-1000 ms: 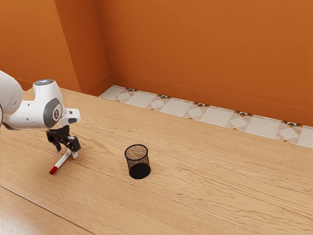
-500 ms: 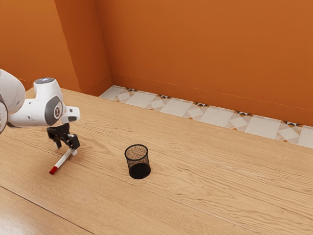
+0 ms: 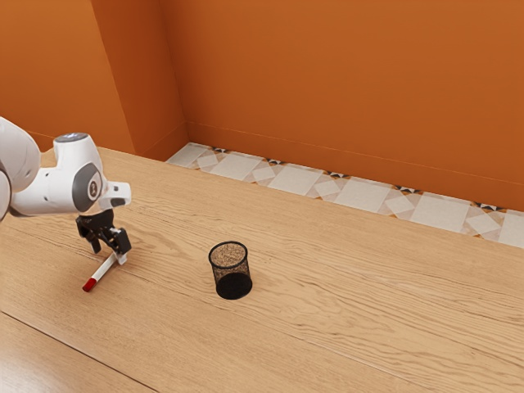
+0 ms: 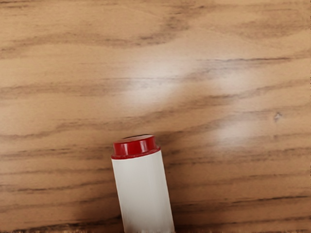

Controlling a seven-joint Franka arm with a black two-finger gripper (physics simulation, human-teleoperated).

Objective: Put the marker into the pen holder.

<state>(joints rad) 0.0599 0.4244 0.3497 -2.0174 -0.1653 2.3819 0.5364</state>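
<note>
In the exterior view my gripper is low over the table at the exterior view's left, its two fingers standing apart. The white marker lies on the table below it, the red end pointing toward the view's lower left and the other end close by the fingertips. A red-tipped end of the marker shows large at the wrist view's lower edge, just under the hand. The black mesh pen holder stands upright toward the exterior view's right from my gripper, apart from the marker.
The wooden table extends around the pen holder. Beyond its far edge are a strip of patterned floor tiles and an orange wall.
My hand has shifted slightly, first up, then back down and a little toward the exterior view's left. Marker and pen holder have not visibly moved.
</note>
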